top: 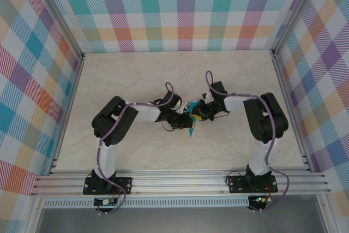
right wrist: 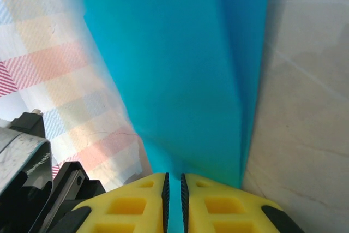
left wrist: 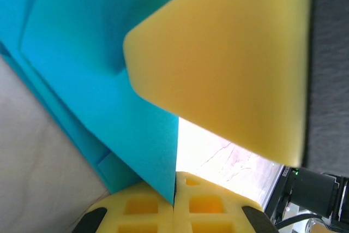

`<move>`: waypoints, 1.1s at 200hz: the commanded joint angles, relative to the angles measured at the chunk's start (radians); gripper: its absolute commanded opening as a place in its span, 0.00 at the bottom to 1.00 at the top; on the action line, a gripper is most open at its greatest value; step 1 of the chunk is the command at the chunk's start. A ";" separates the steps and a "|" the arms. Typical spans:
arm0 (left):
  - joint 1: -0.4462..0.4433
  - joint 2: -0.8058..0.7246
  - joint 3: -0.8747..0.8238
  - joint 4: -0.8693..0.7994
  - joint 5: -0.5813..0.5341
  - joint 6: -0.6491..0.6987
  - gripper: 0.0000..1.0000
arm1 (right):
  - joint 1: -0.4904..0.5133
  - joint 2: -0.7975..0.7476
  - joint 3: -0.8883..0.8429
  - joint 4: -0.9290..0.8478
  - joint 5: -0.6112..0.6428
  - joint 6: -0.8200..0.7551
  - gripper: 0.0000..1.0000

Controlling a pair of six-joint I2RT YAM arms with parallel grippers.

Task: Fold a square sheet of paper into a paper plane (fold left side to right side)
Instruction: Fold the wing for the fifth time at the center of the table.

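Observation:
The square sheet of paper (top: 191, 128) is turquoise and folded into a narrow, layered, pointed shape, resting on the table between both arms at the table's middle. My left gripper (top: 185, 119) is shut on one edge of it; in the left wrist view the paper (left wrist: 103, 75) runs down into the seam between the yellow pads of the left gripper (left wrist: 175, 183). My right gripper (top: 199, 114) is shut on the other side; in the right wrist view the paper (right wrist: 180, 69) passes into the thin gap of the right gripper (right wrist: 173, 178). A yellow finger of the right gripper (left wrist: 229, 64) looms close in the left wrist view.
The pale marbled tabletop (top: 174, 75) is ringed by checked walls (top: 180, 9) with aluminium rails (top: 180, 181) along the near edge. Both arm bases stand at the near edge, left (top: 107, 183) and right (top: 255, 181).

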 commanded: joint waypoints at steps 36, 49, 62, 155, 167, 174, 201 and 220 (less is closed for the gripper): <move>-0.008 0.084 -0.056 -0.138 -0.084 0.004 0.00 | 0.008 0.035 0.036 -0.051 0.083 -0.074 0.17; -0.008 0.084 -0.057 -0.136 -0.083 0.004 0.00 | 0.008 0.035 0.043 -0.069 0.112 -0.100 0.17; -0.008 0.084 -0.059 -0.135 -0.085 0.003 0.00 | 0.009 0.039 0.049 -0.074 0.136 -0.124 0.17; -0.008 0.075 -0.074 -0.138 -0.093 0.001 0.00 | -0.016 0.086 0.172 -0.101 0.223 -0.239 0.19; -0.008 0.073 -0.075 -0.139 -0.094 0.002 0.00 | -0.023 0.093 0.192 -0.105 0.228 -0.250 0.19; -0.008 0.074 -0.076 -0.137 -0.093 0.002 0.00 | -0.028 0.099 0.201 -0.109 0.231 -0.258 0.19; -0.008 0.072 -0.077 -0.136 -0.095 0.001 0.00 | -0.044 0.132 0.244 -0.125 0.238 -0.285 0.19; -0.008 0.071 -0.080 -0.136 -0.096 0.000 0.00 | -0.057 0.150 0.273 -0.134 0.240 -0.300 0.19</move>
